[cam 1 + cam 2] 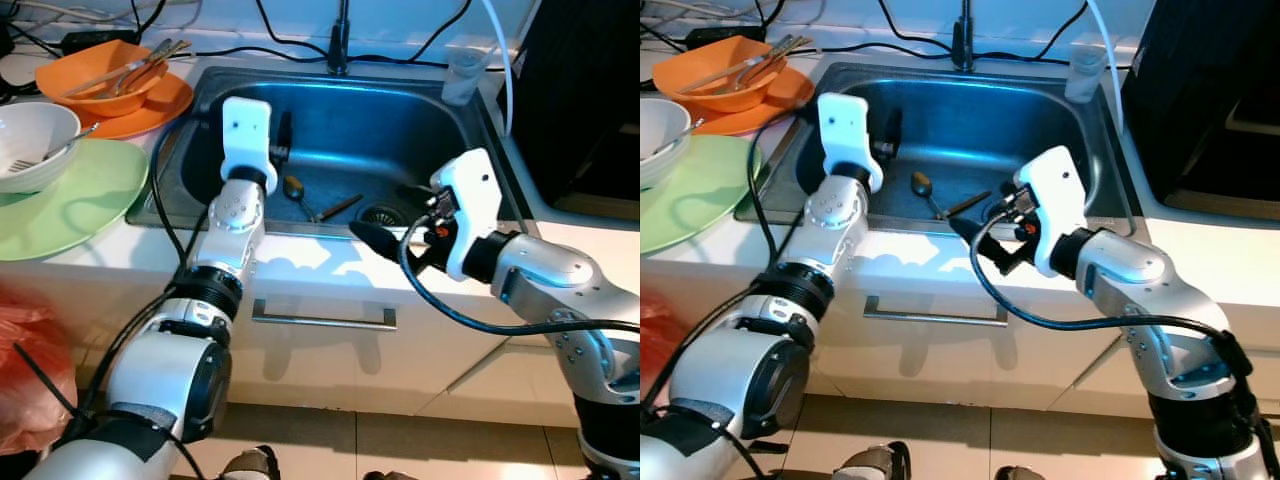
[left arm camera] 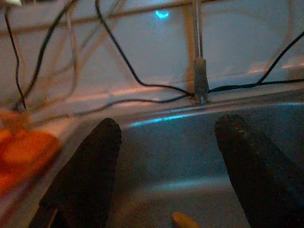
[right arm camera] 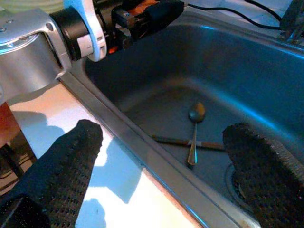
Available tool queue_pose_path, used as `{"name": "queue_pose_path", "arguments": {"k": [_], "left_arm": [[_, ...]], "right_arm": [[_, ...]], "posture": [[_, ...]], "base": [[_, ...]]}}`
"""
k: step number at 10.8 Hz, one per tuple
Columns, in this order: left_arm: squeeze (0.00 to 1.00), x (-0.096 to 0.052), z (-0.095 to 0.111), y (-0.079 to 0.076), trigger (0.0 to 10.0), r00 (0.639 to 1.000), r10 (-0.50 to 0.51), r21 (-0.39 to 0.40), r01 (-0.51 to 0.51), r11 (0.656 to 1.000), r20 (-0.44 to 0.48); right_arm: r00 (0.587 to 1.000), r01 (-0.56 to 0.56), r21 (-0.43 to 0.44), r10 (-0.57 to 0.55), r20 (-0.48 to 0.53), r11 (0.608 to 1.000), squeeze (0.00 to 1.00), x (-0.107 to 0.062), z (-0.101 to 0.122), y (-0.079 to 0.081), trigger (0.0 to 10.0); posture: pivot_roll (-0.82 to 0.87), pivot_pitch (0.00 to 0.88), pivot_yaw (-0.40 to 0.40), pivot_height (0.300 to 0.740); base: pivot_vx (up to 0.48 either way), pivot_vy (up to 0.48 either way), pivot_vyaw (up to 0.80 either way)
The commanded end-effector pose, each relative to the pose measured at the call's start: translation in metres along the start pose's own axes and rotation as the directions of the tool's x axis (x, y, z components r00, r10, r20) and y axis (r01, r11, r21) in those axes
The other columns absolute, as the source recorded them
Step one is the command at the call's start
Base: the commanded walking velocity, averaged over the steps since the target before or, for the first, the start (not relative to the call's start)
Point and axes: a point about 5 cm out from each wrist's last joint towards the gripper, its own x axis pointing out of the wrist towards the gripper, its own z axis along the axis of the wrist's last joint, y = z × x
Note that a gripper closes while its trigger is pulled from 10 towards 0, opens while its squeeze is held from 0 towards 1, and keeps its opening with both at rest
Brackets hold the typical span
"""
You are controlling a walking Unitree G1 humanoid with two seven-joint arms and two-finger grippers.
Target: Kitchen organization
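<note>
Right wrist view: we see the spoon [image 3: 193, 135] on the sink [image 3: 266, 80] floor, crossing a thin stick [image 3: 166, 140] | bowl at 12, handle at 6 | right gripper [image 3: 161, 166] wide open, empty, nearer | left gripper [image 1: 283, 140] open, empty, above sink.

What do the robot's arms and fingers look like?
Both arms are shiny silver metal with black rings at the joints. Each wrist ends in a white block. Black cables loop along them. The left tool and right tool each have two long black fingers with a bumpy, rough surface. Small orange-red parts sit by the right wrist.
</note>
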Motion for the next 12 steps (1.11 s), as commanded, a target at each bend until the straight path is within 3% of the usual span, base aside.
{"name": "queue_pose_path", "arguments": {"k": [1,3,4,5,9,11,12], "left_arm": [[1.00,-0.001,0.004,0.001,10.0,1.000,0.003,0.114,-0.007,0.993,0.031],[1.00,-0.002,0.006,0.005,10.0,0.999,0.025,0.245,-0.035,0.969,0.045],[1.00,-0.005,0.008,0.013,10.0,0.996,0.060,0.342,-0.081,0.936,0.073],[0.00,-0.005,0.010,0.015,10.0,0.993,0.072,0.391,-0.104,0.914,0.095],[0.00,-0.023,0.007,0.043,10.0,0.979,0.170,0.425,-0.201,0.883,0.109],[0.00,-0.035,-0.006,0.066,10.0,0.968,0.244,0.441,-0.242,0.864,0.055],[0.00,-0.043,-0.011,0.084,10.0,0.955,0.295,0.474,-0.276,0.836,0.036]], "right_arm": [[1.000,0.009,-0.013,-0.009,0.020,1.000,0.00,0.002,0.004,-0.001,10.0],[0.999,-0.011,0.000,0.011,0.046,1.000,0.00,0.003,0.007,0.001,10.0],[0.993,-0.081,0.012,0.080,0.084,0.997,0.00,0.001,0.012,0.008,10.0],[0.988,-0.112,0.017,0.109,0.107,0.994,0.00,0.002,0.014,0.012,10.0],[0.977,-0.167,0.023,0.162,0.142,0.986,0.00,0.003,0.017,0.019,10.0],[0.963,-0.228,0.025,0.222,0.155,0.973,0.00,0.002,0.017,0.027,10.0],[0.951,-0.269,0.036,0.259,0.167,0.963,0.00,0.002,0.017,0.032,10.0]], "posture": [[-0.06,0.108,-0.008,0.740],[-0.04,0.105,-0.011,0.740],[-0.03,0.103,-0.010,0.740],[-0.02,0.101,-0.009,0.740],[0.01,0.097,-0.004,0.740],[0.03,0.099,-0.012,0.740],[0.03,0.101,-0.016,0.740]], "base": [[0.000,0.000,0.00],[0.000,0.000,0.00],[0.000,0.000,0.00],[0.000,0.000,0.00],[0.000,0.000,0.00],[0.000,0.000,0.00],[0.000,0.000,0.00]]}}
